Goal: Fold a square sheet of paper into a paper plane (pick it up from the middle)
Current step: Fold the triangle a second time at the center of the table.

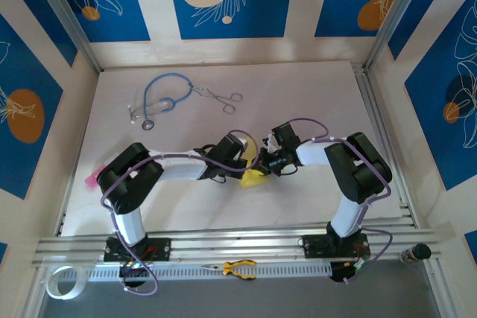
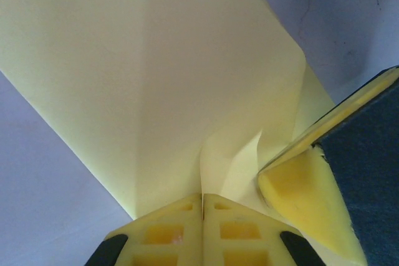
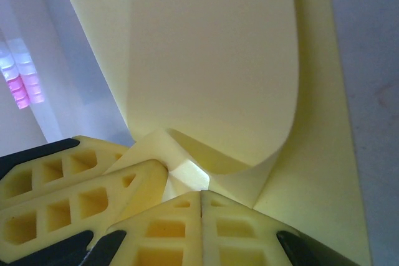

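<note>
The pale-yellow square sheet of paper is held on the table between both arms, creased and partly folded. Seen from the left wrist, the sheet spreads out wide. My left gripper is shut, with a raised fold of the sheet running into its seam. A finger of the right gripper presses against the sheet just to the right. In the right wrist view the sheet curls over, and my right gripper is shut on a folded layer beside the left fingers. From above, the left gripper and right gripper meet mid-table.
A blue stethoscope and metal forceps lie at the back of the white table. A small pink object sits at the left edge. Yellow-handled pliers and a tape roll rest by the front rail.
</note>
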Available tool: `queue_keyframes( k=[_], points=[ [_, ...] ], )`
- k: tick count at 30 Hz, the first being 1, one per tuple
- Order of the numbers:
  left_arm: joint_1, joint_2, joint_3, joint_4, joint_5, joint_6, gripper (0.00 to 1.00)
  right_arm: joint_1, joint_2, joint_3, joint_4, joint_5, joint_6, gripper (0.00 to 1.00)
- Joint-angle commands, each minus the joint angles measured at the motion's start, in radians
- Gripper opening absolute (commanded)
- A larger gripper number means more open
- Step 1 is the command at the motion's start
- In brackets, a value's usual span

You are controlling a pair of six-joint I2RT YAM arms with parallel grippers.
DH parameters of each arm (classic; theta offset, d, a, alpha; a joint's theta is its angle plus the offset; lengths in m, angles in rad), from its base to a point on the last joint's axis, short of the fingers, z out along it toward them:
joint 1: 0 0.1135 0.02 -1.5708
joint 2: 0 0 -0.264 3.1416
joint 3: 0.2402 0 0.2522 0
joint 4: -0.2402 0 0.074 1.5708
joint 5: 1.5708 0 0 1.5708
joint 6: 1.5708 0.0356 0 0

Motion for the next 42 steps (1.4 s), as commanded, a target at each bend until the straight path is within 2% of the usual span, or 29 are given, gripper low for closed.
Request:
queue_keyframes(
  k=[1, 9, 20, 31, 38, 42],
  points=[
    [0.014, 0.026, -0.014, -0.060, 0.001, 0.010, 0.01, -0.019, -0.027, -0.019, -0.021, 0.000, 0.005, 0.00],
    [0.017, 0.029, -0.009, -0.068, 0.002, 0.013, 0.01, -0.036, -0.031, 0.072, -0.038, -0.047, -0.015, 0.00],
    [0.018, 0.029, -0.009, -0.074, 0.001, 0.015, 0.01, -0.072, 0.062, 0.044, -0.028, 0.053, 0.007, 0.00],
    [0.021, 0.034, 0.001, -0.080, 0.008, 0.021, 0.01, -0.103, 0.013, 0.109, -0.017, -0.063, -0.016, 0.00],
    [0.023, 0.035, 0.003, -0.083, 0.011, 0.024, 0.01, -0.103, 0.091, 0.066, -0.028, 0.035, -0.025, 0.00],
    [0.023, 0.031, 0.000, -0.085, 0.008, 0.025, 0.01, -0.115, 0.070, 0.031, -0.014, 0.089, -0.032, 0.00]
  ],
)
